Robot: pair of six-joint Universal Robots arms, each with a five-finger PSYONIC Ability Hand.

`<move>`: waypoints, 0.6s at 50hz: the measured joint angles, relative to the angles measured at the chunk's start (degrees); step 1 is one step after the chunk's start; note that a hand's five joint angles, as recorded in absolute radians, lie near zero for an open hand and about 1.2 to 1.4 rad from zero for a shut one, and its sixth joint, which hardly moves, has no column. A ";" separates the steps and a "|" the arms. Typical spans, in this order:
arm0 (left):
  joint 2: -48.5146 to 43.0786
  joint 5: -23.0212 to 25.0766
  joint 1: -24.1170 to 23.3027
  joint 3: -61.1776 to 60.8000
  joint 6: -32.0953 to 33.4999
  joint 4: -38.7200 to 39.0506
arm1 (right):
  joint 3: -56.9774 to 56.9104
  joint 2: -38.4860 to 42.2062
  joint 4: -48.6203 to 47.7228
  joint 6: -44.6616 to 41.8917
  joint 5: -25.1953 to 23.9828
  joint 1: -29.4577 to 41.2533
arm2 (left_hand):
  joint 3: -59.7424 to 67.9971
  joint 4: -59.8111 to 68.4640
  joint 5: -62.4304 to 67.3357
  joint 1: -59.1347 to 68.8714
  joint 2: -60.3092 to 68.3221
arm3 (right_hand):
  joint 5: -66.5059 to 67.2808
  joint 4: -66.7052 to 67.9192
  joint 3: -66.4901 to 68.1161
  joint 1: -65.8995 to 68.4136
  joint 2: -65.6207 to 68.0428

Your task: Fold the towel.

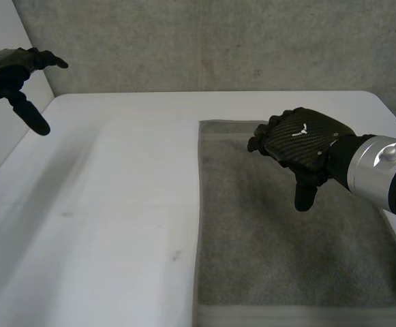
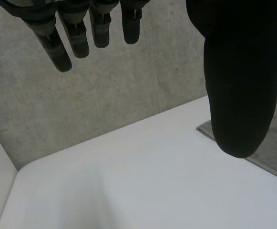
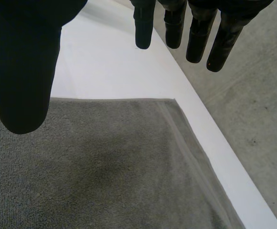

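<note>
The grey towel (image 1: 286,252) lay spread flat in 1 layer on the white bench (image 1: 116,204), directly under the right hand (image 1: 307,139). That hand hung above the cloth without touching it, its fingers (image 3: 198,38) straight and the thumb standing well apart from them, nothing between. A hemmed corner (image 3: 174,101) of the towel sat just ahead of those fingertips. The left hand (image 1: 10,68) was raised well apart from the towel, out by the bench's side edge, its fingers also straight and spread from the thumb, holding nothing.

No fold looked begun. The towel seemed soft, light and limp (a fuzzy pile with a flatter band along the hem), so it would likely sag and drape once lifted rather than keep its shape, and it should not slip much in a pinch. The hemmed corners looked the best places to take hold. With 2 hands on 2 corners of one edge, that edge could probably be carried over straight, whereas 1 hand alone might let the cloth bunch.
</note>
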 measured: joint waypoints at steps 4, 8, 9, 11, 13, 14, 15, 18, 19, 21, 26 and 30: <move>0.01 -0.16 -0.29 -0.24 -0.03 -0.10 | 0.13 1.44 0.13 0.03 -0.32 0.09 | 0.00 0.00 0.00 0.00 0.00 | 0.00 0.00 0.00 0.00 0.00; 0.15 -0.29 -0.62 -0.71 -0.03 -0.13 | 0.72 3.65 0.26 0.09 -0.70 0.49 | 0.00 0.00 0.00 0.00 0.00 | 0.00 0.00 0.00 0.00 0.00; 0.26 -0.36 -0.85 -1.06 -0.02 -0.11 | 1.08 4.81 0.18 0.13 -0.86 0.89 | 0.00 0.00 0.00 0.00 0.00 | 0.00 0.00 0.00 0.00 0.00; 0.38 -0.42 -1.20 -1.50 0.00 -0.08 | 1.73 6.30 0.07 0.21 -1.02 1.48 | 0.00 0.00 0.00 0.00 0.00 | 0.00 0.00 0.00 0.00 0.00; 0.55 -0.53 -1.95 -2.23 0.02 0.03 | 3.09 8.60 -0.60 0.34 -1.47 2.77 | 0.00 0.00 0.00 0.00 0.00 | 0.00 0.00 0.00 0.00 0.00; 0.58 -0.56 -2.25 -2.48 0.03 0.07 | 3.61 9.20 -0.96 0.37 -1.68 3.17 | 0.00 0.00 0.00 0.00 0.00 | 0.00 0.00 0.00 0.00 0.00; 0.61 -0.66 -2.80 -2.88 0.04 0.16 | 4.52 10.14 -1.70 0.39 -2.15 3.88 | 0.00 0.00 0.00 0.00 0.00 | 0.00 0.00 0.00 0.00 0.00; 0.54 -0.96 -4.64 -3.85 -0.06 0.50 | 7.56 11.93 -4.69 0.33 -4.14 5.42 | 0.00 0.00 0.00 0.00 0.00 | 0.00 0.00 0.00 0.00 0.00; 0.50 -1.05 -5.13 -4.07 -0.11 0.63 | 8.35 12.22 -5.51 0.32 -4.77 5.70 | 0.00 0.00 0.00 0.00 0.00 | 0.00 0.00 0.00 0.00 0.00; 0.35 -1.41 -6.72 -4.77 -0.31 1.09 | 10.97 12.85 -8.36 0.28 -7.02 6.47 | 0.00 0.00 0.00 0.00 0.00 | 0.00 0.00 0.00 0.00 0.00; -0.58 -3.46 -11.07 -7.04 -0.67 4.35 | 16.19 13.48 -13.44 0.12 -12.12 7.94 | 0.00 0.00 0.00 0.00 0.00 | 0.33 0.13 0.35 0.00 0.16; -1.79 -6.22 -15.01 -9.21 -0.82 8.51 | 19.59 13.96 -15.92 -0.24 -14.95 9.29 | 0.00 0.00 0.00 0.00 0.00 | 2.06 0.80 2.20 0.23 0.17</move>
